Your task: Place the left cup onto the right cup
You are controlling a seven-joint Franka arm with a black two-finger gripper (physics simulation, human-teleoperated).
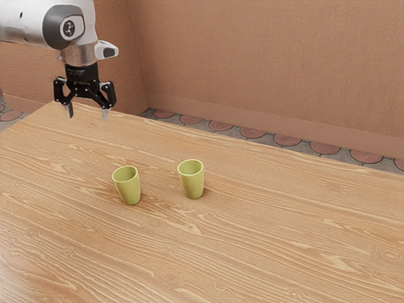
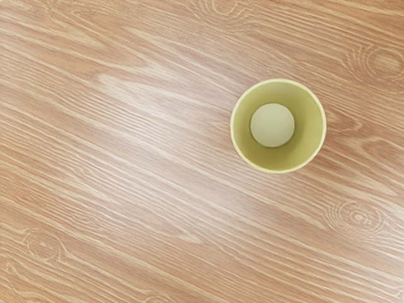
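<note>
Two green cups (image 1: 127, 184) (image 1: 191, 178), over a cup's width apart

Left cup (image 1: 127, 185) and right cup (image 1: 191, 178) are olive-green; table (image 1: 284, 240) is tan, wavy-grained.

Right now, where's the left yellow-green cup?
Exterior view: the left yellow-green cup stands on the wooden table, left of centre, beside but not touching the right yellow-green cup, nearer the camera than the open black gripper hanging at upper left.

Exterior view: raised, oblique across desk (image 1: 265, 252) toward wall (image 1: 265, 57). Wrist view: straight down, nearer; shared: desk, one cup (image 2: 273, 125).
</note>
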